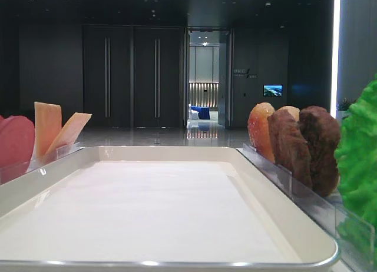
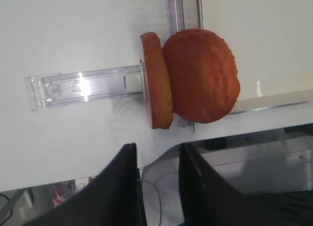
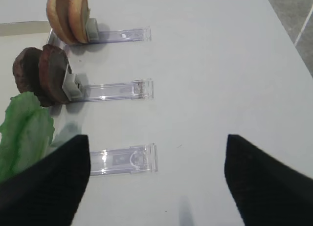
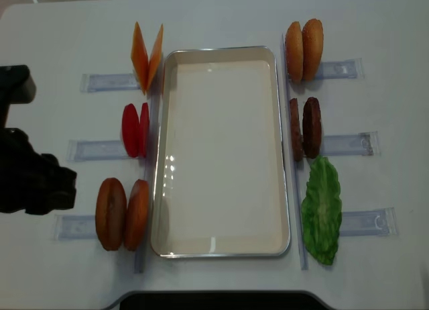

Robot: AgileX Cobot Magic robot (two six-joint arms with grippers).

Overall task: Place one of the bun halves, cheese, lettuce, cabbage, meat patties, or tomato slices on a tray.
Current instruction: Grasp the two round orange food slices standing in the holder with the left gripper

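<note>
Tray (image 4: 221, 243) sits mid-frame on the table (image 4: 221, 15), inside bare. Bun halves (image 4: 123, 214) stand on edge in a clear holder (image 4: 74, 226) just beside its lower-left corner. Left claw (image 2: 156, 187) hovers apart from them, jaws parted, holding nothing. Right claw (image 3: 156, 177) wide open over the table near the lettuce (image 3: 24, 133)

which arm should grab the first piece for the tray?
Likely left. Its gripper is lined up just short of the bun halves beside the tray. The right gripper, jaws wide, hangs over bare table.
</note>
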